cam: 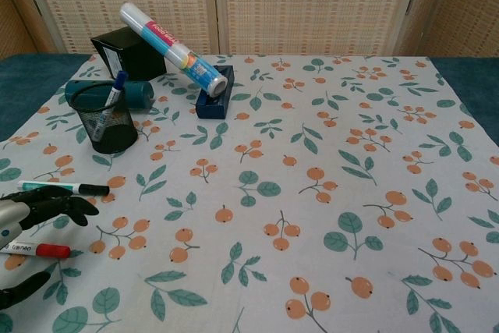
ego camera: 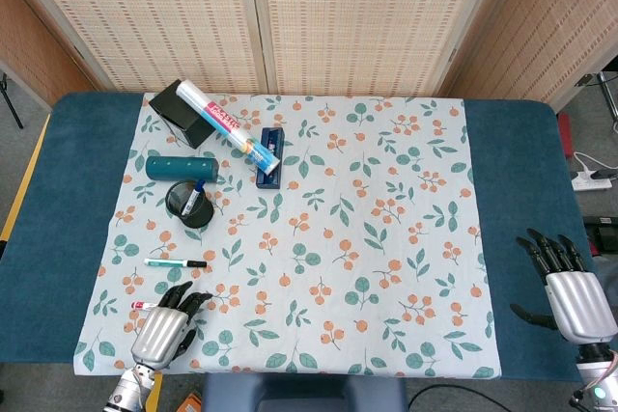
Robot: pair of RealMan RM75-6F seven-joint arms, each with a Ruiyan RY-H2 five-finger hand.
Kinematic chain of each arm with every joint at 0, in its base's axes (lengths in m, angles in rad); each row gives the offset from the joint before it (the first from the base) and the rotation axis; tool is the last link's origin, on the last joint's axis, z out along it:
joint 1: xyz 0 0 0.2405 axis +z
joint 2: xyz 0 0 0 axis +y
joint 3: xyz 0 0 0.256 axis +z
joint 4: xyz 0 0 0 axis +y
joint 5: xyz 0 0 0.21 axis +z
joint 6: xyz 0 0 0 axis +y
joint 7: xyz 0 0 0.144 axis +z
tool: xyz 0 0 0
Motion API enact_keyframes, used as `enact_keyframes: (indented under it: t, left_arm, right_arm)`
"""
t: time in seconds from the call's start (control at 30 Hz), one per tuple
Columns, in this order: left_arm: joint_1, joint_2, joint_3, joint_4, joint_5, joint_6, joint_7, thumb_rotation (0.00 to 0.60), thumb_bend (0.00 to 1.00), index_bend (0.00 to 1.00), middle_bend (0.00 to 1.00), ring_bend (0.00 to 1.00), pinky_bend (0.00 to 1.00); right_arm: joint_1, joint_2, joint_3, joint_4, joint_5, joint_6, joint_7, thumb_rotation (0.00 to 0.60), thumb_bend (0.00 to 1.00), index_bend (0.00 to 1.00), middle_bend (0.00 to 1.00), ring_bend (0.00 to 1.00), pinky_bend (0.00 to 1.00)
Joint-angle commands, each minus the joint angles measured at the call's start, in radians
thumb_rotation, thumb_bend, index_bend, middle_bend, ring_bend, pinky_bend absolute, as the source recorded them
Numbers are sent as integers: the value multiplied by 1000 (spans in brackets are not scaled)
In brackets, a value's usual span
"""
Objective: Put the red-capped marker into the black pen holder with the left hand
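Note:
The red-capped marker (cam: 37,249) lies flat on the floral cloth near its front left corner, red cap pointing right; in the head view only its left end (ego camera: 143,305) shows. My left hand (ego camera: 164,332) hovers over it with fingers apart, holding nothing. In the chest view the fingers (cam: 48,203) reach above the marker and the thumb (cam: 19,289) sits below it. The black mesh pen holder (ego camera: 191,204) (cam: 107,124) stands upright further back with a blue marker (cam: 115,90) in it. My right hand (ego camera: 572,288) hovers open over the blue table cover at the far right.
A green marker with a black cap (cam: 66,188) lies between the red one and the holder. Behind the holder lie a teal cylinder (ego camera: 182,168), a black box (ego camera: 183,111), and a white roll (ego camera: 232,128) leaning on a blue stand (ego camera: 269,171).

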State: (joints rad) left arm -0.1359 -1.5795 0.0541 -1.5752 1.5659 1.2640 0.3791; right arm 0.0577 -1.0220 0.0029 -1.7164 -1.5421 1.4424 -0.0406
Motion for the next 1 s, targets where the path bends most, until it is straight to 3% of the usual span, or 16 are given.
enact_keyframes:
  t: [0.03,0.4,0.83,1.0]
  left_arm:
    - [-7,-26,-18,37,-27,-7,0,600,350,226,255,84,139]
    - [-10,-80,-23,120,-48,18,23,600,349,271,357,117,148]
    - [-6,-121,-41,216,-61,66,69,600,349,317,382,136,159]
    - [18,-130,-40,247,-51,133,145,600,350,366,420,162,168]
  right_arm:
    - [1,0,-1,0,-1,-2,1,600,0,143,35,101,29]
    - [-1,0,0,-1,1,-1,-4,600,0,161,36,103,34]
    - [-2,1,0,0,1,2,-4,600,0,185,35,103,34]
    - [-1,0,1,0,2,-2,-5,600,0,193,35,103,34]
